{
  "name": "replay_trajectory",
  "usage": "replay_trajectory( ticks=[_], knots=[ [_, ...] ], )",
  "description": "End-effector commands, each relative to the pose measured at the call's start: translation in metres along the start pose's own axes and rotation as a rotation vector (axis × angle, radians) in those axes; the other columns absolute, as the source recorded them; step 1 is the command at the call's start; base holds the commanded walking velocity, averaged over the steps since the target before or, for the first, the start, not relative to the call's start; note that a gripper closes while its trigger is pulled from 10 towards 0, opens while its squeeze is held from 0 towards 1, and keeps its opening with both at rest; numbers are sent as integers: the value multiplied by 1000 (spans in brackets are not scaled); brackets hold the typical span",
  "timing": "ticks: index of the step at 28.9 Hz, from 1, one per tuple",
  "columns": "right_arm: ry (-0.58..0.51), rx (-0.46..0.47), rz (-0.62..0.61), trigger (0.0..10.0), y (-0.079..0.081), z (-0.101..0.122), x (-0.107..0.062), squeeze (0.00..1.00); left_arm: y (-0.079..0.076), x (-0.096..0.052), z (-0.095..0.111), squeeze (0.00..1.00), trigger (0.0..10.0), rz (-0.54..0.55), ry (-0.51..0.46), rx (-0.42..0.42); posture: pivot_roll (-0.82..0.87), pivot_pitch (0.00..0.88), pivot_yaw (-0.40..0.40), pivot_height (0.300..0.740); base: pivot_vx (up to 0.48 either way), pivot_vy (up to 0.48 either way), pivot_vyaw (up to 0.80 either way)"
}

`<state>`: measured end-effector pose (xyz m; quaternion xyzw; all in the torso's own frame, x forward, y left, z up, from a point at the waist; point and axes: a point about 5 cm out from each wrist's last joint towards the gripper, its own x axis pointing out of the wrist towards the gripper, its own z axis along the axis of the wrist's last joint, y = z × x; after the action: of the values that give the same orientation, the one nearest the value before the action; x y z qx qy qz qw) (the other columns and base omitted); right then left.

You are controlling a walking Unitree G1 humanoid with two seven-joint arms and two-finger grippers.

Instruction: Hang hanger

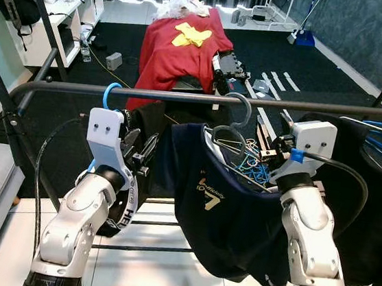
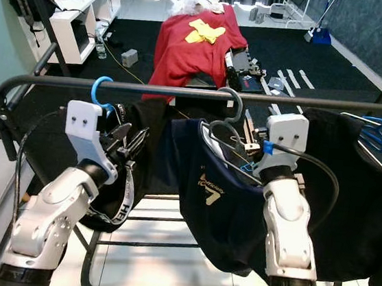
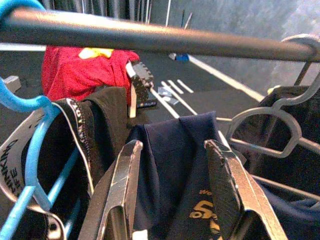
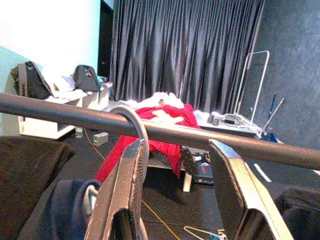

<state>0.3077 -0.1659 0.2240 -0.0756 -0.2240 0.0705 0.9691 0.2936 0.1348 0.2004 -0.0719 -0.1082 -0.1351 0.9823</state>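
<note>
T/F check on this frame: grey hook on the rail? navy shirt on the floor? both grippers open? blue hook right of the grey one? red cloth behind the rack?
1. The grey hook sits over the rail. True.
2. The navy shirt lies on the floor. False: it hangs below the rail on the grey hanger.
3. Both grippers are open. True: the left gripper and the right gripper each show their fingers spread with nothing between them.
4. The blue hook hangs on the robot's right of the grey hook. False: it is on the left, by the left arm.
5. A red cloth lies beyond the rack. True.
</note>
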Motion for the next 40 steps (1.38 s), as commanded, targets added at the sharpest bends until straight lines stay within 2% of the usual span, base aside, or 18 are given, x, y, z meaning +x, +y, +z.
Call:
replay_trajectory(
  ticks=[1,4,6,8,11,15,40],
  knots=[
    [-23,-5,-4,10000,4,6,-3,0,1,-4,1,0,10000,-5,-2,10,16,79,31,740,0,0,0],
    [-43,-15,-17,10000,4,10,-3,0,0,-4,3,0,10000,-14,-12,17,14,77,32,740,0,0,0],
    [-114,31,-5,10000,10,22,-2,0,-9,0,9,0,10000,-62,-39,11,7,72,40,740,0,0,0],
    [-114,31,-5,10000,10,22,-2,0,-9,0,9,0,10000,-62,-39,11,7,72,40,740,0,0,0],
    [-153,71,13,10000,15,30,-1,0,-17,3,12,0,10000,-85,-51,3,6,71,40,740,0,0,0],
    [-152,73,11,10000,16,31,-2,0,-18,5,14,0,10000,-71,-61,-5,2,66,36,740,0,-84,0],
    [-109,85,18,10000,18,26,-4,0,-18,8,16,0,10000,-75,-57,11,7,68,42,740,0,-394,0]
  ],
)
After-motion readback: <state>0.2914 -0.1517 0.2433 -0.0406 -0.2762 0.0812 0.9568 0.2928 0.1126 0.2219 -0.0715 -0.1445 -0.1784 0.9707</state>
